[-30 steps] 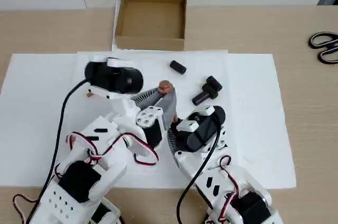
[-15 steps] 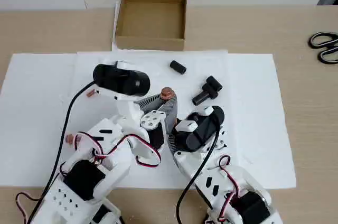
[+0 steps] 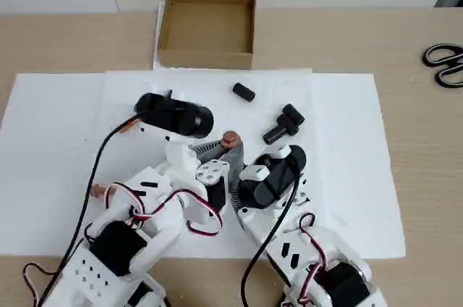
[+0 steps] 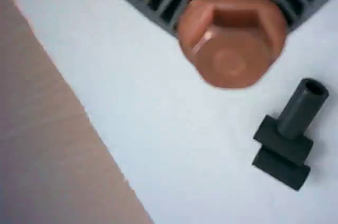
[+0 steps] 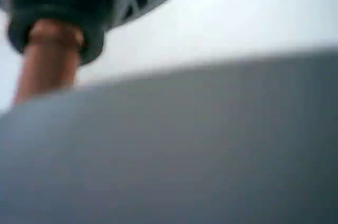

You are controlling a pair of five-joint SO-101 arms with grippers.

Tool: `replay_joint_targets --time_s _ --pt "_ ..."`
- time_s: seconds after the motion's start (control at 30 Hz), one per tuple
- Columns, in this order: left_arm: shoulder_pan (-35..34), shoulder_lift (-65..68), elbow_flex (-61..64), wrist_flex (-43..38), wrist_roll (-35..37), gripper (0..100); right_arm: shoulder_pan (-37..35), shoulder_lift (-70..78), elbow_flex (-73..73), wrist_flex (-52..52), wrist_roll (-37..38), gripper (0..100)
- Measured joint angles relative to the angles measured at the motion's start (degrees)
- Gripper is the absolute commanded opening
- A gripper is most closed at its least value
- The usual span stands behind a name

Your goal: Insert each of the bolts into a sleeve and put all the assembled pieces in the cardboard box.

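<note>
- High view: left hand point(image 3: 227, 148) clamped tight around copper-coloured hex-head bolt point(image 3: 230, 137), over white paper sheet point(image 3: 58, 140).
- Black flanged plastic sleeve point(image 3: 283, 124) lies nearby; brown cardboard box point(image 3: 207, 26) well beyond.
- Right hand point(image 3: 242, 177): grip cannot be told.

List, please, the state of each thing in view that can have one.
cardboard box: open, empty.
bolt: gripped by the left gripper, shaft in a black collar, apparently a sleeve.
flanged sleeve: lying on the paper, bore empty.
small sleeve: lying loose on the paper.
</note>
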Motion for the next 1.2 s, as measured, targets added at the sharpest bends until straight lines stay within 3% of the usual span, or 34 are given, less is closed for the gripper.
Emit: replay_joint_targets --time_s 0.77,0.97,1.2 --pt "0.97 -0.44 2.64 0.09 -2.20 1 0.00 0.09 0.18 0.00 0.00 0.4" --pt "0.88 -0.18 2.73 0.53 -2.29 13 0.09 0.09 0.18 0.00 0.00 0.4" --pt "0.70 -0.09 2.81 2.29 -2.46 15 0.09 0.09 0.09 0.00 0.09 0.4"
